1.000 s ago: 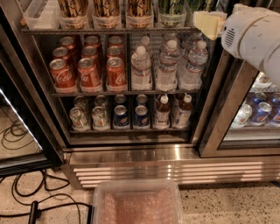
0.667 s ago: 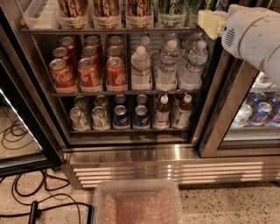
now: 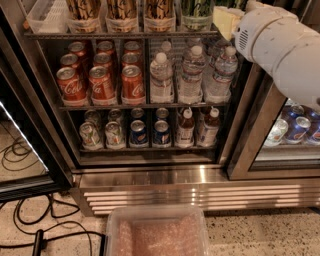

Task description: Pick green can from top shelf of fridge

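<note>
The fridge (image 3: 150, 172) stands open in front of me. On its top shelf (image 3: 120, 35), at the upper edge of the view, stand three tan-and-black tall cans in clear trays. To their right is the green can (image 3: 196, 10), of which only the lower part shows. My gripper (image 3: 227, 22) is at the top right, just right of the green can at shelf height. Its pale yellowish end is partly hidden behind my white arm (image 3: 282, 47). It is not clear whether it touches the can.
An empty clear tray (image 3: 42, 17) sits at the top shelf's left end. Red cola cans (image 3: 102, 80) and water bottles (image 3: 192, 77) fill the middle rack, with small cans and bottles (image 3: 137, 131) below. The neighbouring cooler (image 3: 295, 127) holds blue cans. A plastic bin (image 3: 157, 232) and cables (image 3: 30, 220) are on the floor.
My gripper and arm have shifted a little up and to the left, closer to the green can. The cans and bottles have not moved.
</note>
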Robot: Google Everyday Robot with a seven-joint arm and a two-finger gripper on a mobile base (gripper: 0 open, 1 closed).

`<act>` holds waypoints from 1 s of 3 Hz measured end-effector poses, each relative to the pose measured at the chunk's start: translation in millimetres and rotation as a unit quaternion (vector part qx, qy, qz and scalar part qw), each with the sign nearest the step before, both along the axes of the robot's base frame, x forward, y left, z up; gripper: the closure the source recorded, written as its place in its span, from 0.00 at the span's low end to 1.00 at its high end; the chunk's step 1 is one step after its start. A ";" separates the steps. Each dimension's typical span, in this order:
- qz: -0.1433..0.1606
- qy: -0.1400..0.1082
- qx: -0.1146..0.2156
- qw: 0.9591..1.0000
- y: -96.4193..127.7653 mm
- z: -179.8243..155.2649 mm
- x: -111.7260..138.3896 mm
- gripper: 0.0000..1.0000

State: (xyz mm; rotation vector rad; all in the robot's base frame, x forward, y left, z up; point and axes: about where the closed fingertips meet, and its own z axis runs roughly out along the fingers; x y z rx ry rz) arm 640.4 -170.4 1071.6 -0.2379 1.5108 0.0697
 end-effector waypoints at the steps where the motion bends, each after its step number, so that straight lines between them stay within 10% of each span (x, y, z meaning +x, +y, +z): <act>1: 0.001 -0.011 -0.001 1.000 11.9 -2.6 13.5 0.46; 3: -0.033 -0.026 -0.016 0.999 8.7 -5.0 25.8 0.43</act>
